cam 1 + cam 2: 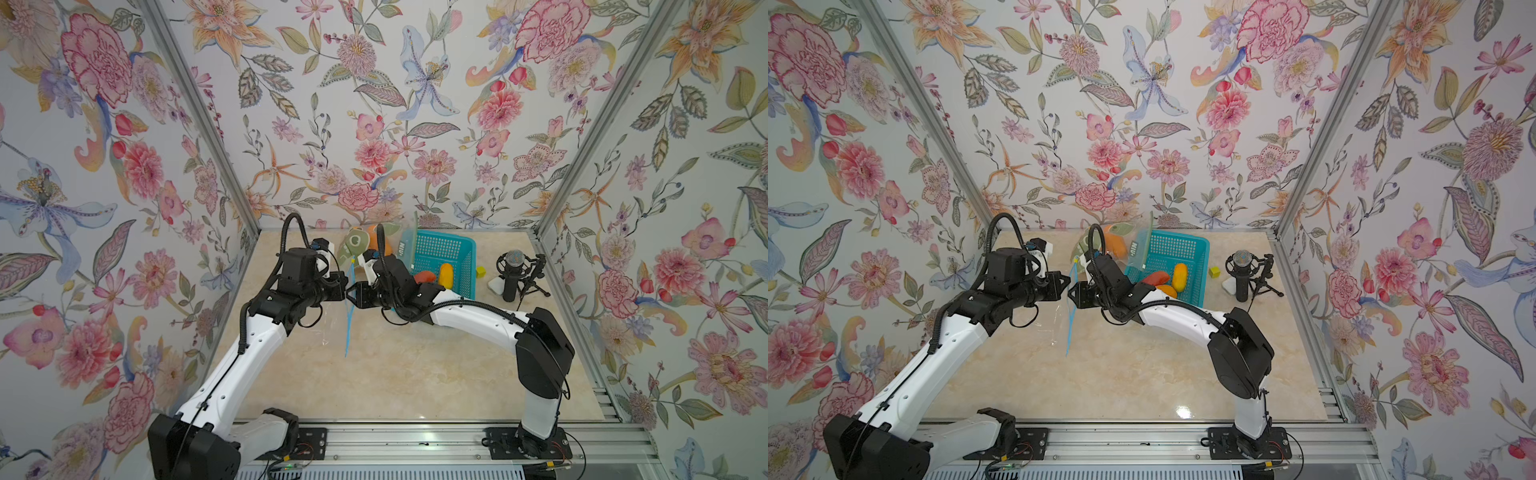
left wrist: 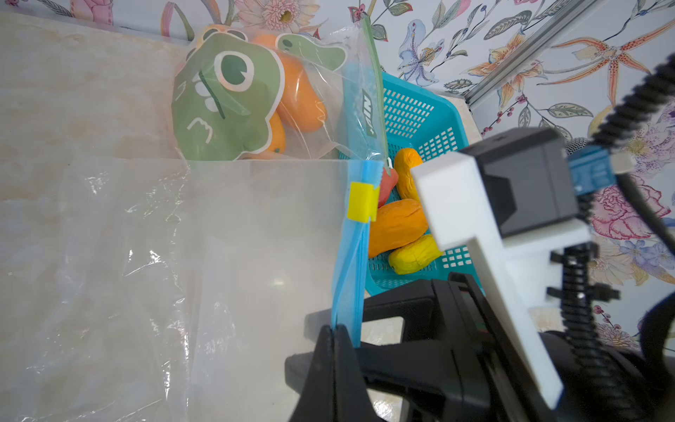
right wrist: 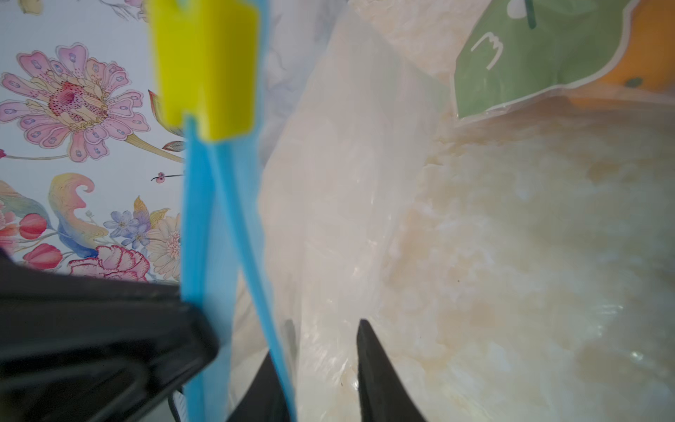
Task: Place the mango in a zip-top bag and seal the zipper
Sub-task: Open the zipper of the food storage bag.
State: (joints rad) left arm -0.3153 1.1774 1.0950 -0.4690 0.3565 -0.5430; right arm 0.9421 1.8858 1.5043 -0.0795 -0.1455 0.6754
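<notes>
In a top view the left gripper (image 1: 343, 289) and right gripper (image 1: 353, 296) meet at the bag (image 1: 332, 328), and the mangoes (image 1: 445, 273) lie in the basket (image 1: 442, 243). The left wrist view shows the left jaws clamped on the zipper (image 2: 350, 263). In the right wrist view the right jaws stand narrowly apart with film between them; best close on one lip alone, then draw it gently aside.

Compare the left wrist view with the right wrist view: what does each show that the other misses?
Left wrist only: the teal basket holding loose mangoes. Both: the right gripper, open, fingers apart by the zipper; the left gripper shut on the blue zipper strip, the yellow slider, the clear bag, the green-printed bag.
</notes>
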